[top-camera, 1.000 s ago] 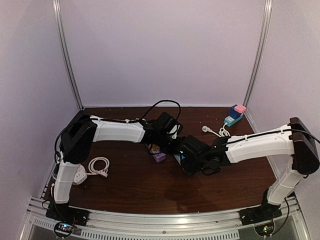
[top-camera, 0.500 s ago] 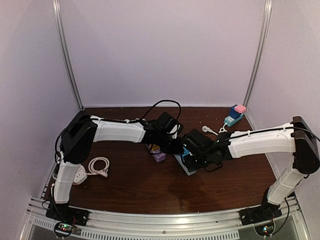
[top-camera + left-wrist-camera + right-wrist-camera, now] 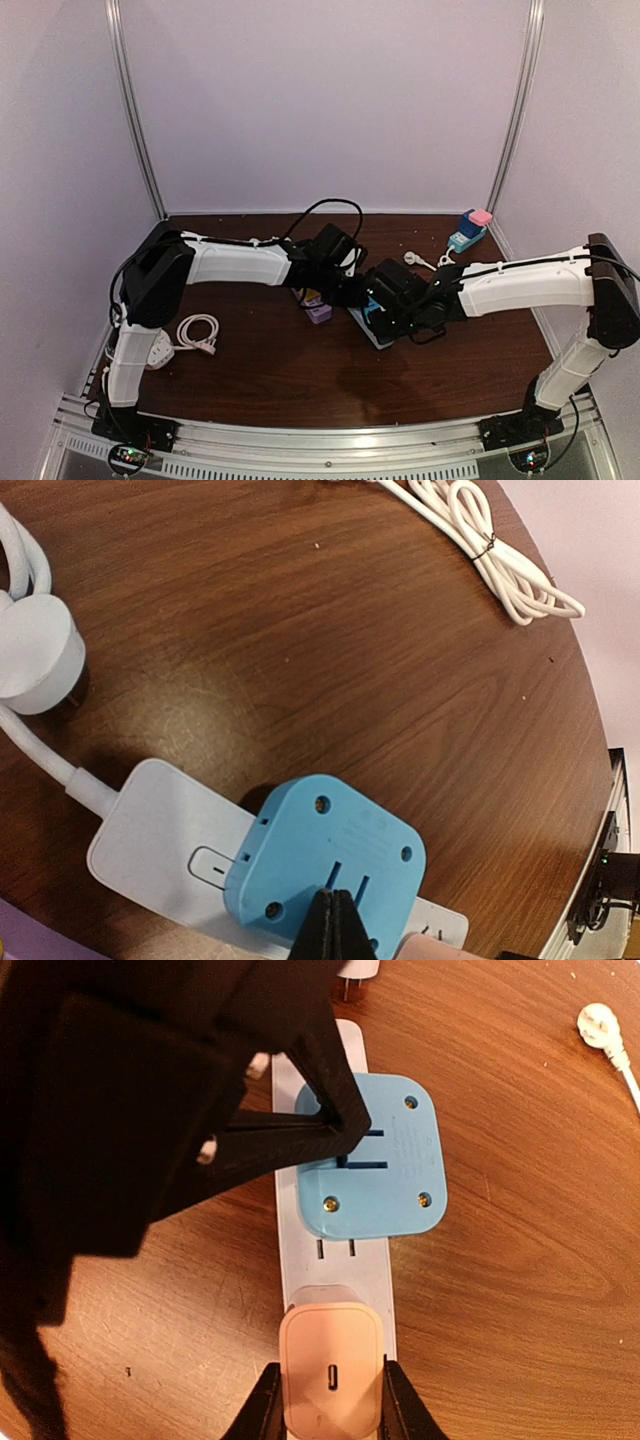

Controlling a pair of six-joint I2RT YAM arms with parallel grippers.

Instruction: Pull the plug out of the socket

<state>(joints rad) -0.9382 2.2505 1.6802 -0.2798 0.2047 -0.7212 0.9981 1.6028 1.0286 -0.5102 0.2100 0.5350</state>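
A white power strip [image 3: 335, 1255] lies on the brown table and carries a blue square adapter [image 3: 385, 1165] and a pink charger plug [image 3: 332, 1370]. My right gripper [image 3: 332, 1392] straddles the pink plug, with a finger against each of its sides. My left gripper [image 3: 333, 898] is shut, and its tips rest on the blue adapter [image 3: 330, 855] above the strip [image 3: 160, 840]. In the top view both grippers, left [image 3: 352, 293] and right [image 3: 382, 312], meet over the strip [image 3: 366, 330] at mid-table.
A purple block [image 3: 318, 313] sits just left of the strip. A white cable coil [image 3: 197, 330] lies at the left, and a loose white plug and cord [image 3: 425, 262] lie behind. A second strip with blue and pink plugs [image 3: 468, 232] is at the back right.
My right gripper has barely moved and still sits around the pink plug. The left arm has stayed on the blue adapter.
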